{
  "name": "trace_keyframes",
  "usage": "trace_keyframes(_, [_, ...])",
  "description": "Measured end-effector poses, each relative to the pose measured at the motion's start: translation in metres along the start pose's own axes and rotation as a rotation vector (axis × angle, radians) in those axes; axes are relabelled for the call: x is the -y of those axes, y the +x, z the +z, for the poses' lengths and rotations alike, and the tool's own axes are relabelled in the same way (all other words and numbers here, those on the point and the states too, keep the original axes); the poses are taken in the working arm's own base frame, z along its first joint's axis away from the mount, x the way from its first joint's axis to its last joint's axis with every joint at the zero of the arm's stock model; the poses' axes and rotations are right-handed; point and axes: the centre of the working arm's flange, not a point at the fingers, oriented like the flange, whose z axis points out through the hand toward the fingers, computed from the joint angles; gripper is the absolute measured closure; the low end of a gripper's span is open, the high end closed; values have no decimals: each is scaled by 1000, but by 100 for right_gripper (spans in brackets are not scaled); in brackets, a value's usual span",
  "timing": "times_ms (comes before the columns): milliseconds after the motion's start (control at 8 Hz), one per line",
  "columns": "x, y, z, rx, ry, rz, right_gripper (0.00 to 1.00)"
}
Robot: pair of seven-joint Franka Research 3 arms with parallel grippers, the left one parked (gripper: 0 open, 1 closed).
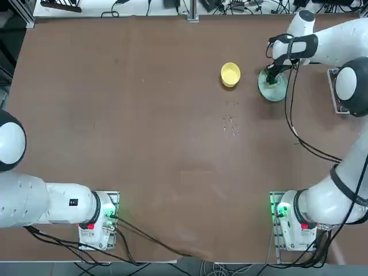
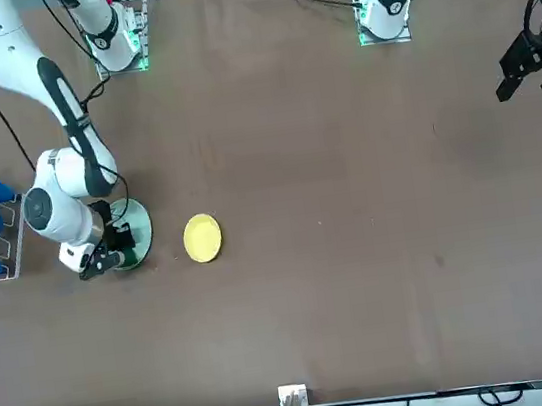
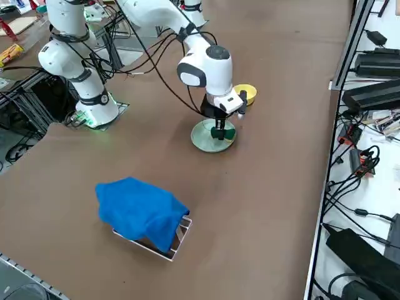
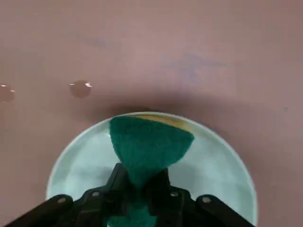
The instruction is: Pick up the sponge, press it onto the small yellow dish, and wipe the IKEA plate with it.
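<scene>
Sponge [image 4: 149, 142], green scouring face over yellow foam, sits pinched between our right gripper's [image 4: 142, 187] closed fingers over the round mint plate [image 4: 215, 165]; the wrist and right side views show this squeeze. Overhead, the small glossy yellow dish [image 1: 230, 74] lies just beside the plate.

We see the right gripper [image 3: 218, 132] pointing down over the round pale mint plate [image 3: 204, 141] on the brown table [image 3: 275, 187], pinching a small green sponge [image 3: 220, 132]. A small yellow dish [image 3: 248, 93] sits just beyond; a crumpled blue cloth [image 3: 140, 211] lies nearer, well apart.
</scene>
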Motion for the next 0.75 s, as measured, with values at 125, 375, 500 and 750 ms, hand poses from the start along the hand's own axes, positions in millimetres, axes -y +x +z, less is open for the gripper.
trace_keyframes(125, [6,0,0,9,2,5,79])
trace_keyframes(375, [10,-3,0,25,7,6,79])
trace_keyframes(500, [10,-6,0,31,9,8,79])
trace_keyframes(750, [10,-19,0,48,14,14,79])
